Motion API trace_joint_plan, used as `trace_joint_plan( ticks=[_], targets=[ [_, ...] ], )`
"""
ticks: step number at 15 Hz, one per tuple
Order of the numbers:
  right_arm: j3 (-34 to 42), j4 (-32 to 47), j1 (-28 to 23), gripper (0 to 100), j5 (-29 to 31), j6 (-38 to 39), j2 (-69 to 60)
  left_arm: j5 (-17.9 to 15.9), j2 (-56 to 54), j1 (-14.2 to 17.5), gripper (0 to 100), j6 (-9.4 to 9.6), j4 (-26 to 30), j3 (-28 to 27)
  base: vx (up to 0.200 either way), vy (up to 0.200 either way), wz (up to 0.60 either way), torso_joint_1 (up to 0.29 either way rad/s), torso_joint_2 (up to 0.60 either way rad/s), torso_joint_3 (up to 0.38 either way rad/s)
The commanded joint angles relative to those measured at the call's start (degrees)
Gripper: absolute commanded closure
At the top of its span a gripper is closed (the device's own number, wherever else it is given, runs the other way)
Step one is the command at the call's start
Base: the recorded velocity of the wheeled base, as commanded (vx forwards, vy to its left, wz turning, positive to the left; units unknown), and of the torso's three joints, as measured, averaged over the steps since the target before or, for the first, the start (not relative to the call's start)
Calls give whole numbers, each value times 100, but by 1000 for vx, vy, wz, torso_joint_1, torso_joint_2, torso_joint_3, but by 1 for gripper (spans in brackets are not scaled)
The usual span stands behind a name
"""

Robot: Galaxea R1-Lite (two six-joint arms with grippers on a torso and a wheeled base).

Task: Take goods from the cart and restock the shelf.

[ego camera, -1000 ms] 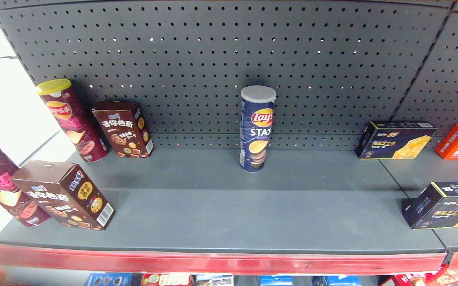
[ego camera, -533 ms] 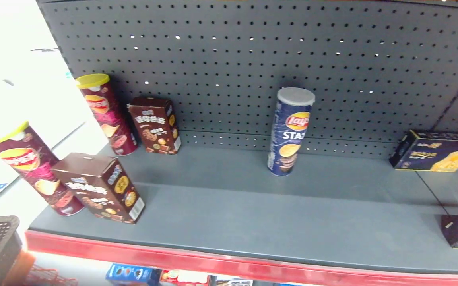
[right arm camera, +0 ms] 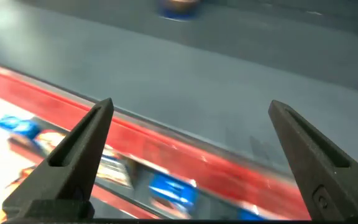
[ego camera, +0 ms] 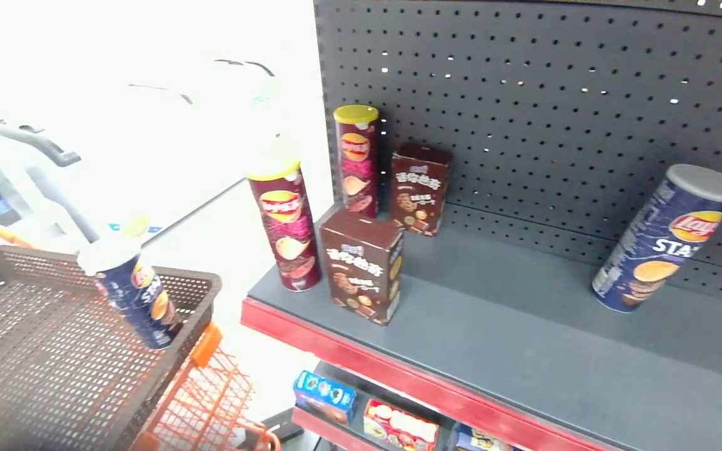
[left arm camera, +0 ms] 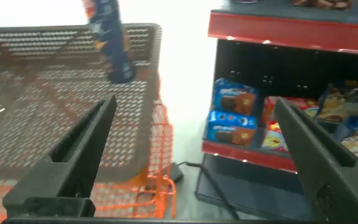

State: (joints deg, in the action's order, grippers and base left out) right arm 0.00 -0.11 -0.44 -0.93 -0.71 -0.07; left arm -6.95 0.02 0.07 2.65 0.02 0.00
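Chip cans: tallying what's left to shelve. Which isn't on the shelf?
The blue can in the cart basket; the second blue can and both maroon cans stand on the shelf.

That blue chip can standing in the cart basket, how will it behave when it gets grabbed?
The blue can is tall and narrow, standing on the mesh floor of the basket, so it probably tips if nudged. Its round sides would likely roll once down.

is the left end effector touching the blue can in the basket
Apart. Left wrist view: the blue can stands beyond the open left end effector, bare basket between.
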Motion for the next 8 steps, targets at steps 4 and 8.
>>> trace_joint_plan(
  ticks=[4,8],
  targets=[
    [0,-7,0,0,5,0,7,1,-2,1,0,-1,-2,0,0,0,0,0,0,0],
    [0,-7,0,0,5,0,7,-17,-2,1,0,26,6,0,0,0,0,0,0,0]
  ],
)
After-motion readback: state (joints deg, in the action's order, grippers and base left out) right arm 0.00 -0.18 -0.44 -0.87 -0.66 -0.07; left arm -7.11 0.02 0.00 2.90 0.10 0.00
